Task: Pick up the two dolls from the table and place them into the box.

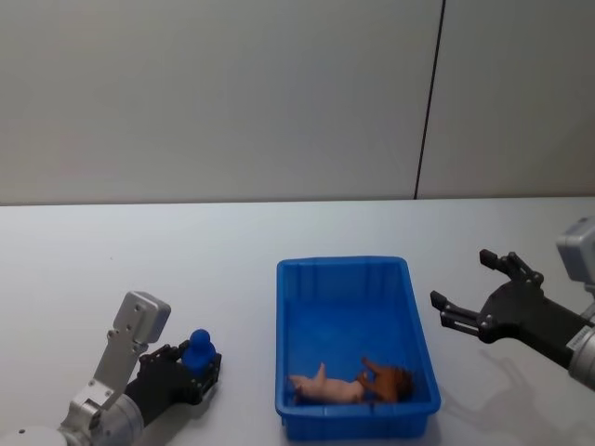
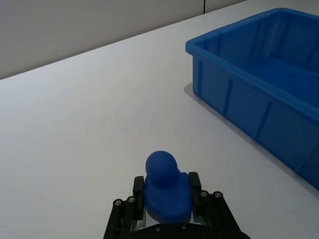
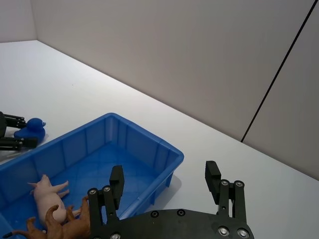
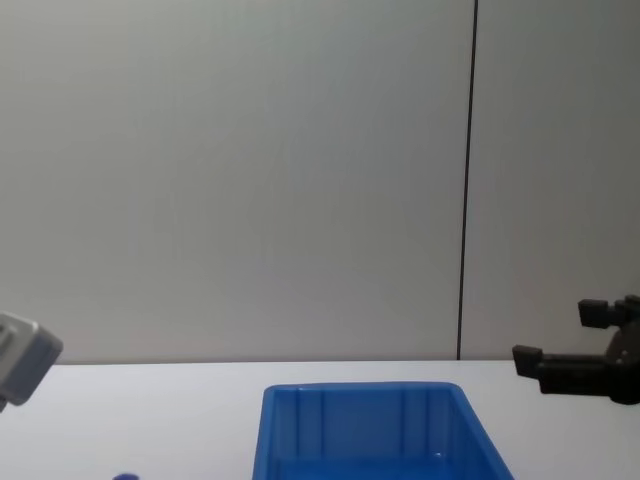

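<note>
The left hand [image 2: 167,201] is clamped on the blue doll [image 2: 167,191], low over the surface [image 2: 75,124], with the box [image 1: 349,279] off to its right; the pink doll [image 1: 325,386] already lies inside. The right hand [image 1: 474,293], fingers apart and empty, hovers beside the box. The grip sits low on the rounded body, so the doll may slip or clip the rim; no writing is readable.

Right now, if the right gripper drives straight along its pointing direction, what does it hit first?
Probably the box: the open right gripper points leftward at its right wall. It seems to hover above the table, so it might clear the rim; depth is unclear.
</note>
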